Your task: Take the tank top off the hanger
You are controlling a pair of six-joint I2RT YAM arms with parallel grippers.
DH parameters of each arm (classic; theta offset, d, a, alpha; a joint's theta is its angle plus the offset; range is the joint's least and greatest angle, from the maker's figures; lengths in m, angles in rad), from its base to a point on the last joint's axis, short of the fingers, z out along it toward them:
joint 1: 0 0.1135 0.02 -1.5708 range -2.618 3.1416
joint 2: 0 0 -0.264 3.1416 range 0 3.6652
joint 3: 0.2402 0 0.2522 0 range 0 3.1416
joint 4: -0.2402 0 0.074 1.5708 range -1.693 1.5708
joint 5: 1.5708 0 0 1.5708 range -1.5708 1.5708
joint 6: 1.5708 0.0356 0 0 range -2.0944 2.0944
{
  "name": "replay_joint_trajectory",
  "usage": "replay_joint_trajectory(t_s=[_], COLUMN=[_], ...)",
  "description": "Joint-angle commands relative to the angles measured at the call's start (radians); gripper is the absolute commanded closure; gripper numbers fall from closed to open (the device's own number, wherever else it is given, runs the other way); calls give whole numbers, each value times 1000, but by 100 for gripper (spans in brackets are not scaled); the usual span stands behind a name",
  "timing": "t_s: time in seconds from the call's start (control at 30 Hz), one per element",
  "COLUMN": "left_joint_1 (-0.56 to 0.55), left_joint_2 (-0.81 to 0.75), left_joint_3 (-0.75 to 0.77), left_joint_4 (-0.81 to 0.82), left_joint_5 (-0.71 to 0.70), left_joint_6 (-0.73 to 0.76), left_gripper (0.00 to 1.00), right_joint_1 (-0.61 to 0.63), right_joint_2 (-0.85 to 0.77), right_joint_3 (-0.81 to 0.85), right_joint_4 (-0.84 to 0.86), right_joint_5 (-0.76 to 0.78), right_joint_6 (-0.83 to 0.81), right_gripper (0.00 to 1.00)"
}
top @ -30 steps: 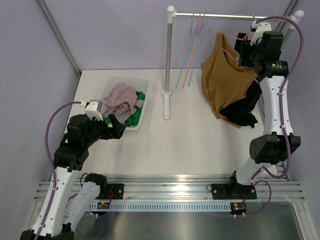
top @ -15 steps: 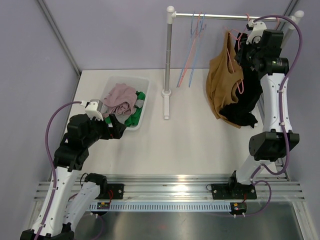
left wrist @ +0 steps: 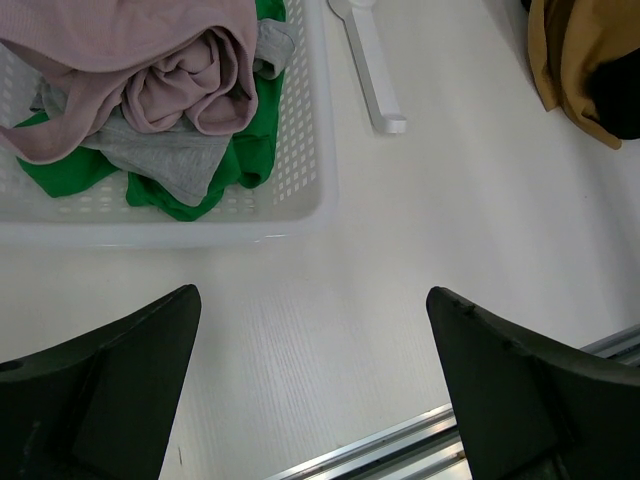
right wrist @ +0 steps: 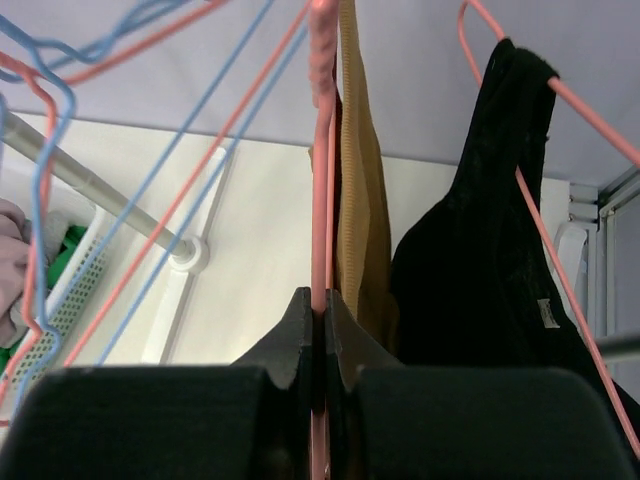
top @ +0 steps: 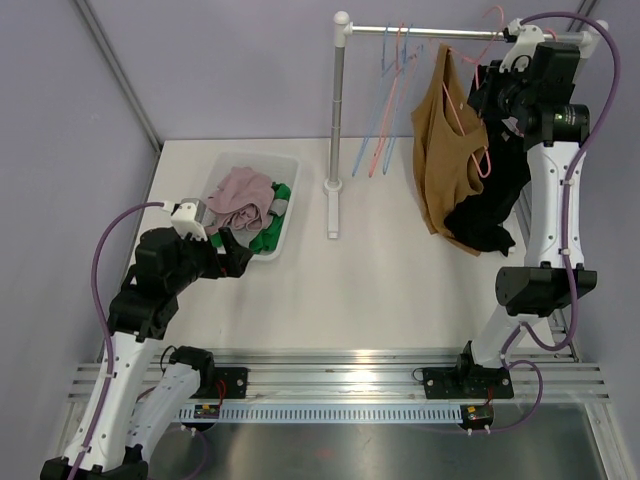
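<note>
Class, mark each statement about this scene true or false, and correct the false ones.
1. The right gripper is shut on the pink hanger beside the brown tank top. True.
2. The left gripper holds a green garment. False: the left gripper is open and empty, above the table near the white basket.
3. The white basket is empty. False: it holds pink, grey and green clothes.
4. A black garment hangs next to the brown tank top. True.
</note>
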Motion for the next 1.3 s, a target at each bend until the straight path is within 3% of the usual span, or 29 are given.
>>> replay_joint_trajectory(t_s=[0.0, 0.23, 0.47, 0.63, 0.83, 1.0, 1.17, 1.27], left_joint_1=[-3, -3, -3, -46, -372, -636, -841, -902], left_joint_2=[1, -10, -33, 25, 159, 307, 455, 550], left_joint_3=[-7, -4, 12, 116, 329, 459, 574, 623], left_joint_4=[50, 50, 100, 115, 152, 272, 422, 474], left_joint_5=[23, 12, 58, 74, -174, -294, -360, -425], left_joint_6=[10, 10, -2, -55, -94, -67, 59, 93], left_gripper=[1, 1, 1, 1, 1, 1, 1, 1], right_joint_1=[16, 22, 25, 27, 28, 54, 113, 116], right_joint_2=[-36, -117, -392, -614, -827, -989, -1049, -1086], right_joint_3=[101, 115, -239, -419, -595, -713, -732, -749], right_joint_4=[31, -78, -83, -142, -273, -318, -350, -342], right_joint_5=[1, 46, 34, -5, -57, -95, -213, -296], right_joint_6=[50, 103, 148, 165, 146, 159, 171, 183], right_gripper=[100, 100, 100, 100, 100, 100, 100, 100])
